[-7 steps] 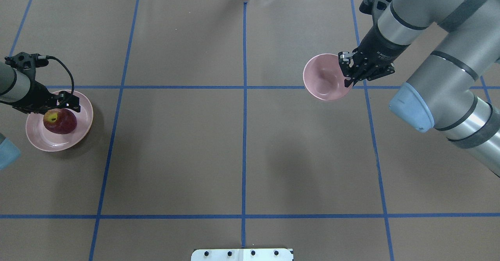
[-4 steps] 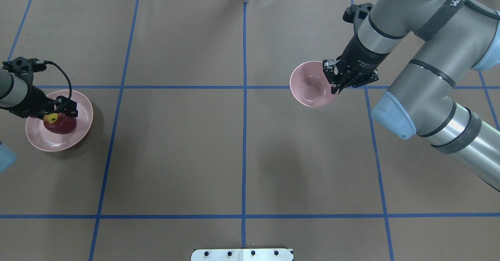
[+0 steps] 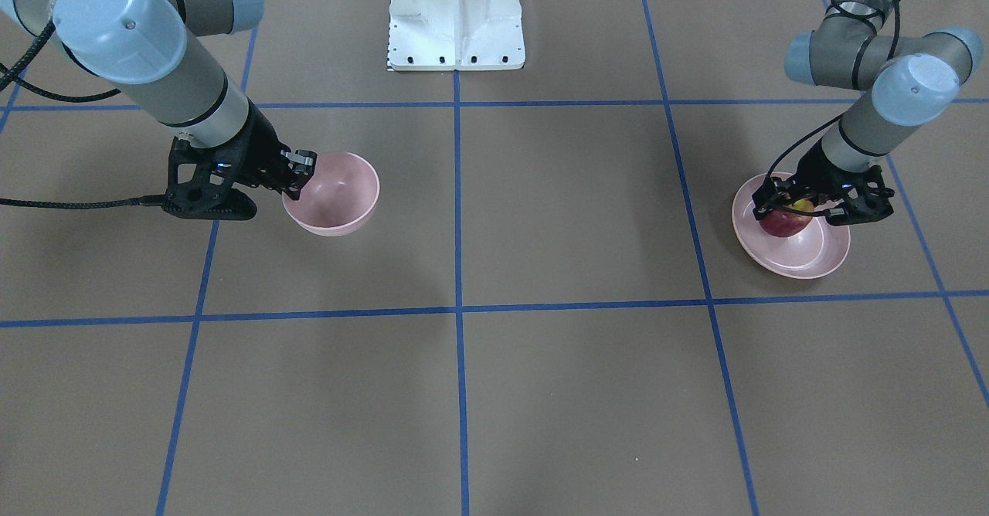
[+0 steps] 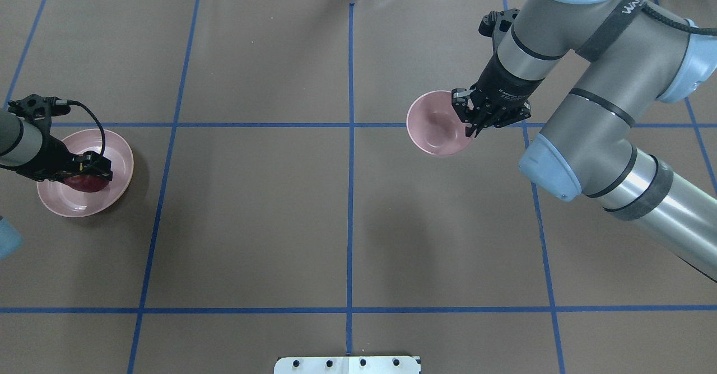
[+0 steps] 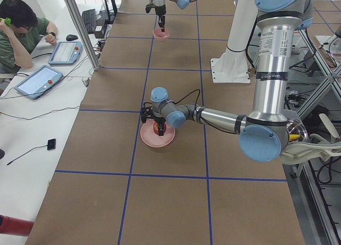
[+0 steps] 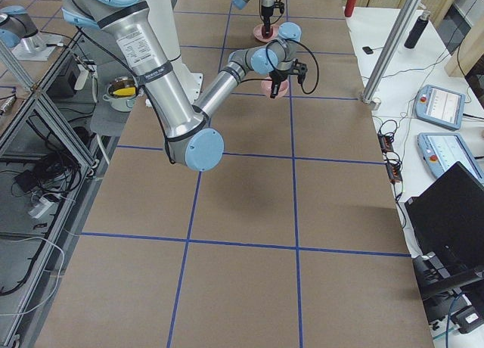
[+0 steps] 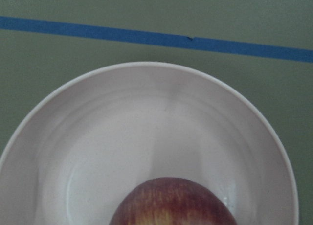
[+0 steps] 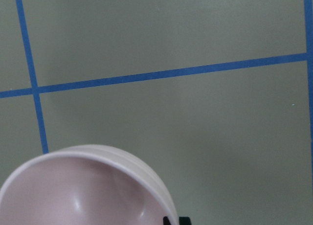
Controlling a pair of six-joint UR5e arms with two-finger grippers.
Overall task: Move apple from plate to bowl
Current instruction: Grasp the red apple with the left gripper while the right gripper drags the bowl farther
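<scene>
The right gripper (image 4: 472, 127) was clenched on the rim of the bowl (image 4: 434, 125), one finger inside the wall and one outside, gripping the side that faced the counter's right edge. The bowl was over the counter's (image 4: 252, 223) right half, nearer the far edge than the robot's edge; it was held up off the surface. The left gripper (image 4: 92, 168) was low over the apple (image 4: 84, 184) with its fingers on either side, but whether they pressed on the fruit could not be told. The apple lay on the plate (image 4: 120, 155), close to the counter's left edge.
</scene>
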